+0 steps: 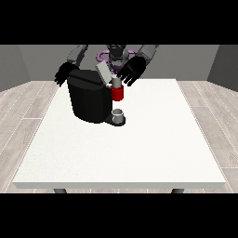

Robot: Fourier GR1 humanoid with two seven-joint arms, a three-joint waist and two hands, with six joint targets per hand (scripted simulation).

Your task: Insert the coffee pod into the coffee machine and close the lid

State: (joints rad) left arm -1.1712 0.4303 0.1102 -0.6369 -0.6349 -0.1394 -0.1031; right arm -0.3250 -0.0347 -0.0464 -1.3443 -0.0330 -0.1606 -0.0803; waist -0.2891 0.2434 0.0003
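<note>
Black coffee machine (89, 100) on white table (139, 148), grey lid (104, 72) tilted open. Coffee pod not discernible. Small cup (118, 114) on drip tray below red front part (117, 93). Robot hand at view's right (132, 70) beside lid, fingers spread. Robot hand at view's left (62, 74) behind machine, fingers relaxed.

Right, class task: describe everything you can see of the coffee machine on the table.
The coffee machine is a black, boxy, rounded body standing upright on the white table, towards its far side. Its grey lid is tilted open. A red holder projects from its front above a small grey cup on the base. The hand at the view's right hovers by the lid.
</note>
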